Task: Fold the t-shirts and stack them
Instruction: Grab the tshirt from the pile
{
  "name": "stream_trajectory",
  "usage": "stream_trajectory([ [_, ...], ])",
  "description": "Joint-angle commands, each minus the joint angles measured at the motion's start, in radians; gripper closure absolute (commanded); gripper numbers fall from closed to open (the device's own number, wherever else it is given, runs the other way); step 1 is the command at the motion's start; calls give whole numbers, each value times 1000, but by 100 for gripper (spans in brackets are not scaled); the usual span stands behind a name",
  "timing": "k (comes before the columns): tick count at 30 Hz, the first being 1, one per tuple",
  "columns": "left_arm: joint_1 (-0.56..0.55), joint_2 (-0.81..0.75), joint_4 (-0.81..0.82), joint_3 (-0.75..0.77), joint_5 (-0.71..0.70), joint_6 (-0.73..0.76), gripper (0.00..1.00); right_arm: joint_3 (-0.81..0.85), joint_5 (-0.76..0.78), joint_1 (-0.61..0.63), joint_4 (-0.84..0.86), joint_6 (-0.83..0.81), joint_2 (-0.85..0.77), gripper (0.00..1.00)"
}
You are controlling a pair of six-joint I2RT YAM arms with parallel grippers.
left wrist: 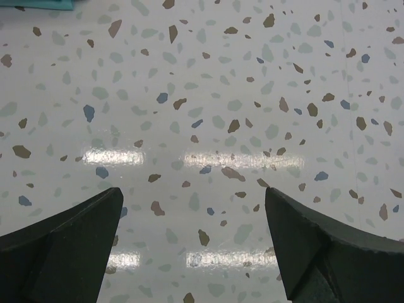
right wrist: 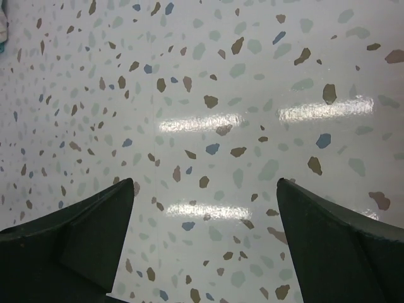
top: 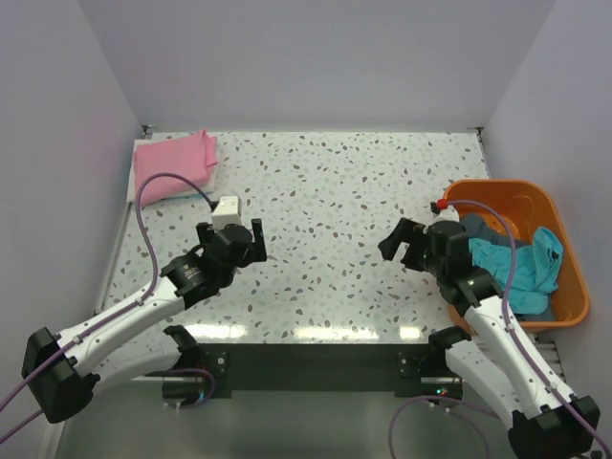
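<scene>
A pink t-shirt (top: pixel 175 165) lies folded at the table's far left corner. A turquoise t-shirt (top: pixel 521 268) and a dark grey-blue t-shirt (top: pixel 481 228) lie crumpled in the orange tub (top: pixel 572 296) at the right. My left gripper (top: pixel 232 232) is open and empty over bare table, below and to the right of the pink shirt. My right gripper (top: pixel 406 244) is open and empty just left of the tub. In the left wrist view the gripper (left wrist: pixel 194 192) frames only speckled table. The right wrist view shows its gripper (right wrist: pixel 206 183) the same way.
The speckled table (top: pixel 335 191) is walled in at the back and both sides. A white sheet (top: pixel 134 186) lies under the pink shirt. A thin teal strip (left wrist: pixel 38 4) shows at the left wrist view's top left edge.
</scene>
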Motion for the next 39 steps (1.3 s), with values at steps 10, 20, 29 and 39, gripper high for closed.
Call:
stream_trajectory([
  [10,1,-11,25,28,-42,-17,0,571,396,1,-240,12,254,2],
  [20,1,-21,71,2,-4,11,0,657,645,-533,-486,63,439,1],
  [29,3,10,79,7,7,20,0,640,833,-767,-455,65,648,1],
  [39,3,15,86,0,7,25,0,631,906,-790,-339,105,791,1],
])
